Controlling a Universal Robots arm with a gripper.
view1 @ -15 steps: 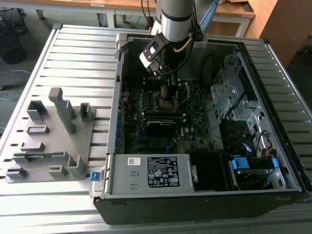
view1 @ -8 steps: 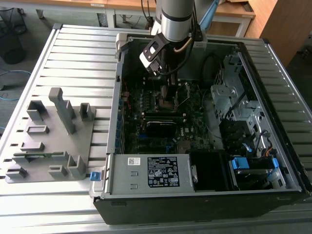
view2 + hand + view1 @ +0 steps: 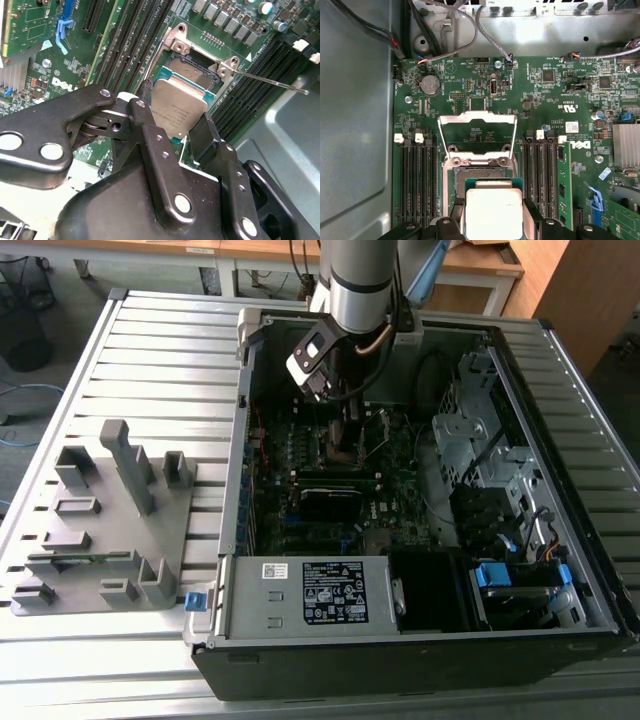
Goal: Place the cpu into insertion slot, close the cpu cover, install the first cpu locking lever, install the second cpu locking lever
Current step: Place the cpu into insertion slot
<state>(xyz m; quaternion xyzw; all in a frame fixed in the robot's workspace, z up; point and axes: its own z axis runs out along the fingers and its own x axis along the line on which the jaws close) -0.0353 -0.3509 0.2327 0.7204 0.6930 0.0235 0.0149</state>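
Note:
My gripper [image 3: 175, 107] is shut on the cpu [image 3: 179, 112], a small square chip with a dull silver top, its black fingers [image 3: 204, 131] pinching two opposite edges. In the first wrist view the cpu [image 3: 493, 212] hangs over one end of the open insertion slot [image 3: 477, 175], and I cannot tell whether it touches. The cpu cover [image 3: 477, 117], a thin silvery frame with a square window, is swung back off the slot. A thin locking lever [image 3: 270, 81] sticks out beside the slot [image 3: 189, 75]. In the exterior view the gripper [image 3: 345, 440] is down inside the computer case over the motherboard [image 3: 330, 490].
Black memory slots [image 3: 417, 185] flank the socket on both sides. A finned heatsink [image 3: 626, 145] and cables [image 3: 465, 35] lie on the board. The power supply [image 3: 310, 595], drive cage [image 3: 470, 440] and case walls close in. A grey fixture tray [image 3: 100, 530] sits on the exterior view's left.

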